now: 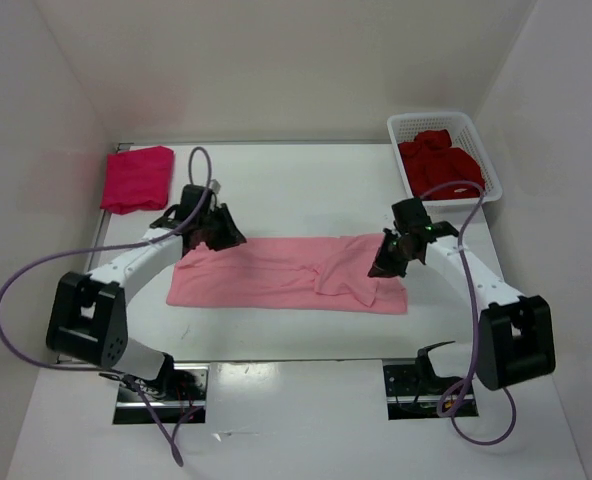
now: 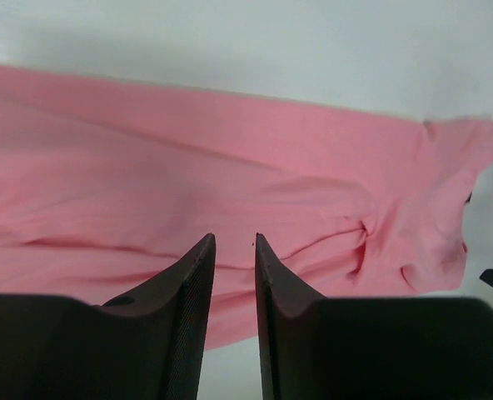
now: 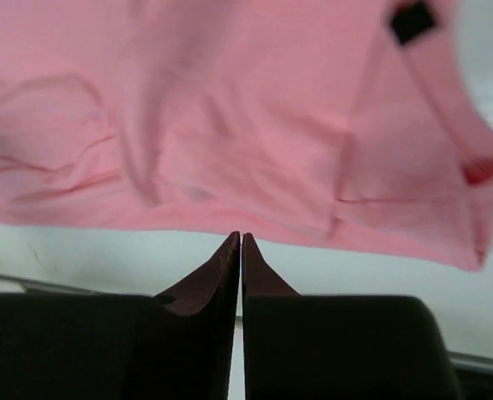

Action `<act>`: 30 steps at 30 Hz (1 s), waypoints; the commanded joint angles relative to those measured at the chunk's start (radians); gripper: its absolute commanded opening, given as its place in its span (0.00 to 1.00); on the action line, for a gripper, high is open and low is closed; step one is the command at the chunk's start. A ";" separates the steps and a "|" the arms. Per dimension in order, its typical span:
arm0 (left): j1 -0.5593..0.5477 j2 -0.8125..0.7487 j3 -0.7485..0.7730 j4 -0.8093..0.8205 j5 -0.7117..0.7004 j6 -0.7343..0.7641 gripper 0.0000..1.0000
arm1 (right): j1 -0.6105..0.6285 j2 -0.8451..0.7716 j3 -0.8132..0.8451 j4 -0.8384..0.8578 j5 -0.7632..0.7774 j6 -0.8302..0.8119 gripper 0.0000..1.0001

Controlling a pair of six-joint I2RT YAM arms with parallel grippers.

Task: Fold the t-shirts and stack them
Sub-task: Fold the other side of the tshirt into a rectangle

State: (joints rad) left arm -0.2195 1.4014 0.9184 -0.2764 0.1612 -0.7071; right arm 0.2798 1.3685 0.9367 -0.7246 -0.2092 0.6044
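My left gripper (image 2: 234, 240) is a little apart and my right gripper (image 3: 241, 237) is pressed together, by the light pink cloth t-shirt (image 1: 266, 275). I should pinch both ends evenly.

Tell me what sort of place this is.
Probably a robotics lab test cell: a white table boxed in by plain white walls, a left arm and a right arm bolted at its near edge, and laundry props, a pink t-shirt and a white basket.
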 commanded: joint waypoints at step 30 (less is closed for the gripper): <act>0.298 0.366 0.040 0.120 0.161 -0.037 0.35 | 0.110 0.397 0.103 0.318 -0.010 0.210 0.26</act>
State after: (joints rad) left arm 0.0311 1.7432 0.9001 -0.1192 0.3855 -0.7826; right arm 0.3641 1.7180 0.9672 -0.5003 -0.2111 0.8211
